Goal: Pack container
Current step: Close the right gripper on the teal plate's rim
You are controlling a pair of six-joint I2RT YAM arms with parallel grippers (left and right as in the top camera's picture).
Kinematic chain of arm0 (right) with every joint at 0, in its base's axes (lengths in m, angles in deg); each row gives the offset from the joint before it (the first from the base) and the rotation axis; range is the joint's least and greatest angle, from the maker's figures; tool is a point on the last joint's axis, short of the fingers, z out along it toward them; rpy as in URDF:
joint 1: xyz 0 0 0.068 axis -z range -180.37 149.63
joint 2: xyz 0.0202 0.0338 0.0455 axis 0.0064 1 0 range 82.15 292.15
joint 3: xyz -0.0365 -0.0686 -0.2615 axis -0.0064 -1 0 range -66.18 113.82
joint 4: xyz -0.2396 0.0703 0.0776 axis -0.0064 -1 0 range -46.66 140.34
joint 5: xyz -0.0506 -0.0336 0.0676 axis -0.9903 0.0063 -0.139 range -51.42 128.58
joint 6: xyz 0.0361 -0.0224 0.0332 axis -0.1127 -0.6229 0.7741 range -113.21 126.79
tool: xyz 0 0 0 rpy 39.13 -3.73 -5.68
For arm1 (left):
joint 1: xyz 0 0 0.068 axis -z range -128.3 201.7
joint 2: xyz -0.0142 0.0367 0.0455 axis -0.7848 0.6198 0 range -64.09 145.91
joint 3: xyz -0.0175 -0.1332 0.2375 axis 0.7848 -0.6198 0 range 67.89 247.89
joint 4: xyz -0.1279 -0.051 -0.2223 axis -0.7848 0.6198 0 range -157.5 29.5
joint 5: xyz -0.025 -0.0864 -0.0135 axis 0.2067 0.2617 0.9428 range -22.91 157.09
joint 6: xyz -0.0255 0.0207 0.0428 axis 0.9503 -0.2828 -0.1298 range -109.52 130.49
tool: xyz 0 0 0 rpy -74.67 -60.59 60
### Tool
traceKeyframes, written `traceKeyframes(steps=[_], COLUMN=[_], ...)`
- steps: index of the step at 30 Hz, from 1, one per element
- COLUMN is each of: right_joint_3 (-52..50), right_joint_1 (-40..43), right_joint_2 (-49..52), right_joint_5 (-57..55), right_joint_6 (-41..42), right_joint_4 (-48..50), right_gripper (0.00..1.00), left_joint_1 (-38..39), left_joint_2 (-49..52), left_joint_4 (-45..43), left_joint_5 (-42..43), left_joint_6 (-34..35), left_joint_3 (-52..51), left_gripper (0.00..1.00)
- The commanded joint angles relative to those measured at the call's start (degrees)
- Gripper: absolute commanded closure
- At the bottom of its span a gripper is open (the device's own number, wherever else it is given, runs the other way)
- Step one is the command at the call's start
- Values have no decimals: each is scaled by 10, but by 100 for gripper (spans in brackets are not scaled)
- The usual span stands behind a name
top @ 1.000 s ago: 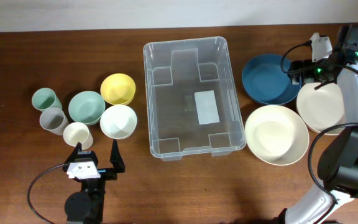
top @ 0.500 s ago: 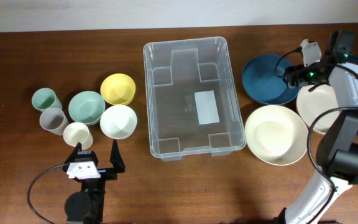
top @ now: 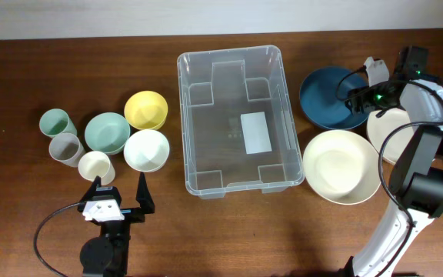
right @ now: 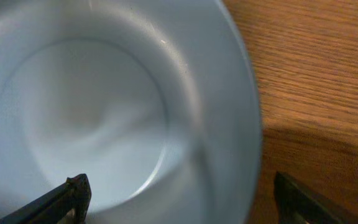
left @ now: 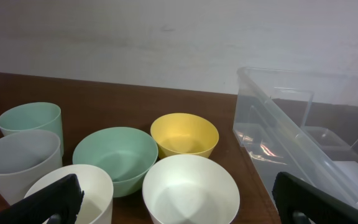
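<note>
The clear plastic container (top: 221, 150) stands empty mid-table, with a white label on its base; its left wall shows in the left wrist view (left: 303, 143). My right gripper (top: 354, 98) is open over the right rim of the dark blue bowl (top: 323, 96). In the right wrist view the bowl's rim (right: 229, 124) lies between my open fingers (right: 182, 202), one inside and one outside. My left gripper (top: 119, 194) is open and empty, just in front of the white bowl (top: 146, 149) and the cream cup (top: 94, 165).
Left group: yellow bowl (top: 145, 108), green bowl (top: 107, 132), green cup (top: 54, 122), grey cup (top: 65, 148). Right group: a large cream bowl (top: 343, 165) and a second cream bowl (top: 394, 132) partly under my right arm.
My right gripper has moved left and down over the blue bowl's right rim. The left arm and all the dishes have stayed put.
</note>
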Motion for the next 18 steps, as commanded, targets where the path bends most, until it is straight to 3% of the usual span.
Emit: traceKeyframes(steps=[1,9,18], right_joint_3=[10,11,11], right_joint_1=[1,1,2], right_joint_2=[21,27,27], right_joint_5=[12,10,10], right_joint_6=[-9,-8,-8], right_joint_4=[6,50,82], right_gripper=[12,20,42], left_joint_1=[-2,-2,-2], left_joint_2=[-3,-3,-3], left_joint_4=[0,0,0], left_joint_5=[6,6,6], left_joint_6=[-9,-9,-9], left_joint_3=[-3,-3,-3], left_gripper=[0,0,0])
